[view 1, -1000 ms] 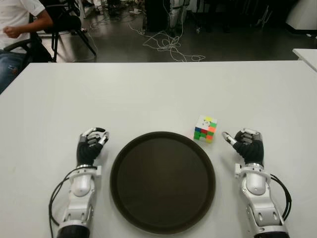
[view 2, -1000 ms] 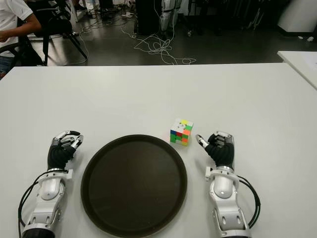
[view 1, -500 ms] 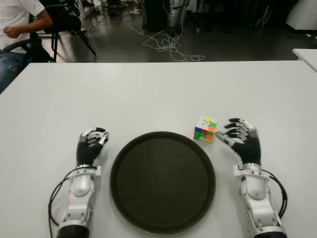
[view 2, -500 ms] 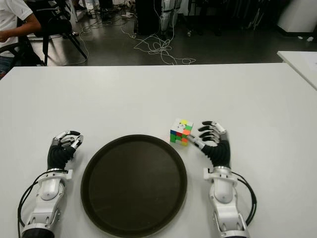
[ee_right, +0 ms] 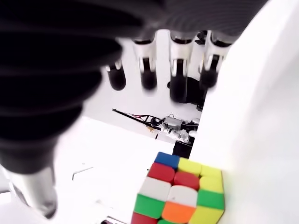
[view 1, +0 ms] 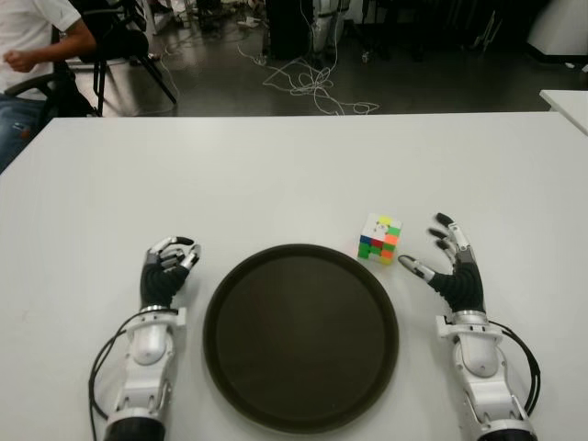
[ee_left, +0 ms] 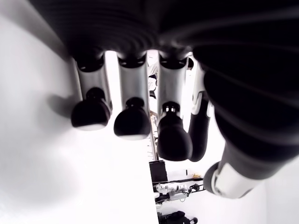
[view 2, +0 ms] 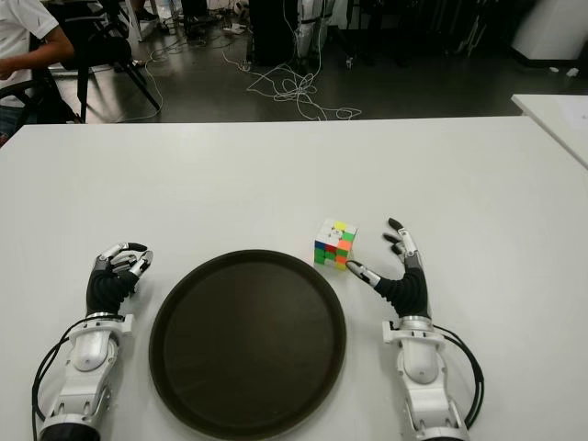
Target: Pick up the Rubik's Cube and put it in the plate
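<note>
Just right of the Rubik's Cube [view 1: 380, 238], the right hand [view 1: 452, 266] spreads its black-tipped fingers [ee_right: 144, 70], holding nothing. That glossy multicoloured cube sits on the white table [view 1: 276, 175] beside the round dark plate [view 1: 301, 335]. Left of the plate, the left hand [view 1: 165, 269] is curled, empty.

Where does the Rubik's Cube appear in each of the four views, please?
Left eye view: Rubik's Cube on the table, beyond the plate's far right rim, just left of the open right hand.
Right eye view: same spot, nearer the picture's centre.
Left wrist view: not in it.
Right wrist view: close up, low in the picture.
Shared landmark: the right hand's fingers.
</note>
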You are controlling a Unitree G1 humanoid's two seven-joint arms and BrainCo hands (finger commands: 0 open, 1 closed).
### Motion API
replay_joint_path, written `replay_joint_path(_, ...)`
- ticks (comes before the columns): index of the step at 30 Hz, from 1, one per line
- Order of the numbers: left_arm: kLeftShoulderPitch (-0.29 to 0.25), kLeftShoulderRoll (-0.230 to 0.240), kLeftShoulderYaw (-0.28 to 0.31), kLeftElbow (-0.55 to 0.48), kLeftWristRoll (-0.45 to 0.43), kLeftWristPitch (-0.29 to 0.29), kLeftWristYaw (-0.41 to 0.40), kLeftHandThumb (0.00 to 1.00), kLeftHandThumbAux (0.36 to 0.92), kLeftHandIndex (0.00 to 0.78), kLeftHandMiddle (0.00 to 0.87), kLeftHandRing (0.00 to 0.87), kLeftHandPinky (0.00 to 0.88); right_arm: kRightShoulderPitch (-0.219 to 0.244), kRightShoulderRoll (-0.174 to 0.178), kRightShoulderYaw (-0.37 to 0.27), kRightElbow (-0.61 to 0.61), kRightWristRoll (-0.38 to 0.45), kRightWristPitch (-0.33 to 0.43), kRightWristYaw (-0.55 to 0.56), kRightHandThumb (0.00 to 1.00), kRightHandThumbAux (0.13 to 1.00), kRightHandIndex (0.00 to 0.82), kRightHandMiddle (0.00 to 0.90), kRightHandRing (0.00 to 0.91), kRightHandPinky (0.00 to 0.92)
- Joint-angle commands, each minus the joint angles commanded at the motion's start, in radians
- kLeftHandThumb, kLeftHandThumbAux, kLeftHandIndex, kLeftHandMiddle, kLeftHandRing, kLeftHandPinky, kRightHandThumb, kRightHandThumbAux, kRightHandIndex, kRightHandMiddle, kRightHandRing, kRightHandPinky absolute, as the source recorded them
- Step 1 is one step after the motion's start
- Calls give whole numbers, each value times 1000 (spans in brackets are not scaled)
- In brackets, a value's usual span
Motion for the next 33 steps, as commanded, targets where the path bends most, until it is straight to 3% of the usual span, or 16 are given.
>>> replay_joint_path(7,5,-4,-5,-5,9,-1,11,705,705,444,809,824,809,2,-19,4,-14,-55,1,-22,0,672,0,0,0,0)
replay_joint_path(16,4,-7,-8,-7,9,13,12,707,705,444,811,824,813,3,-52,-3,-81,-151,89,-35,0,706,0,0,0,0)
replay_joint_path(23,2,-8,-10,-7,8,23,8,707,705,444,809,823,810,-14,-86,-2,-99,-235,149,-71,0,671,0,0,0,0)
replay_joint_path(29,8,-16,-14,-22,8,34,12,707,705,444,810,825,811,15,-137,13,-352,-340,359,31,0,644,0,0,0,0)
replay_joint_path(33,13,-20,-14,-30,4,35,9,706,705,444,810,826,809,14,-155,36,-450,-412,480,92,0,630,0,0,0,0)
